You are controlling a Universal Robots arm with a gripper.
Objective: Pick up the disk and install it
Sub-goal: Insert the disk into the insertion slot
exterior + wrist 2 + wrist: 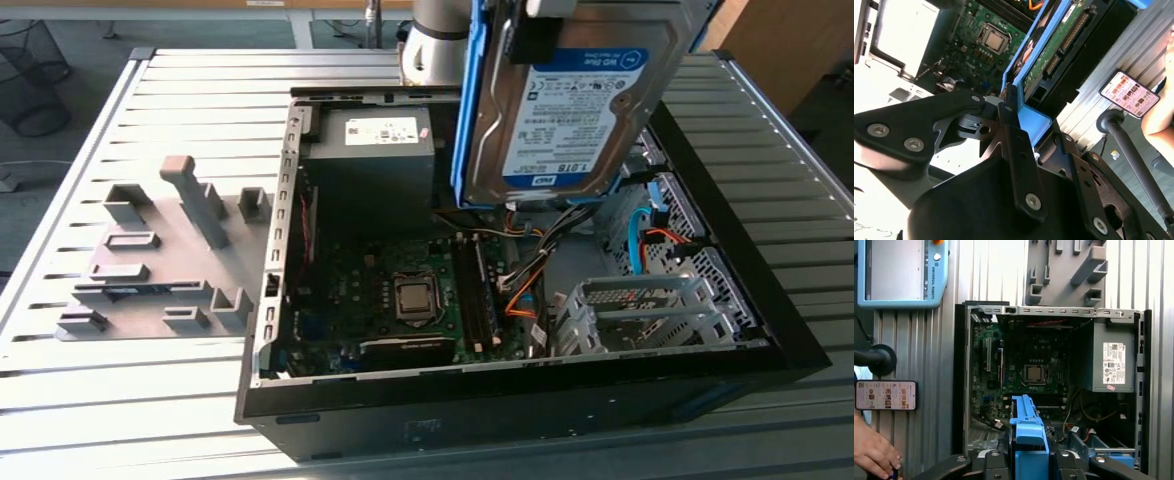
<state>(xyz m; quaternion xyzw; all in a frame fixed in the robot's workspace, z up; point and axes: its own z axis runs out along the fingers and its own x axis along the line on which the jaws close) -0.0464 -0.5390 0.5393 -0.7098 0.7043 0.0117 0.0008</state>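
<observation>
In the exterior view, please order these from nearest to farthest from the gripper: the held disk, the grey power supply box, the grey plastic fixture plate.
1. Silver disk in blue bracket: held in the gripper.
2. Grey power supply box: inside the case, toward the exterior view's left.
3. Grey plastic fixture plate: outside the case, far left.

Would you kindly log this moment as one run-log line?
gripper: shut on disk | disk: lifted above open computer case | drive cage: empty | install: not done

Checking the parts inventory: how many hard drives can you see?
1: the silver-metal hard drive in its blue plastic bracket, held upright in the hand above the open computer case. Others may be hidden inside.
</observation>
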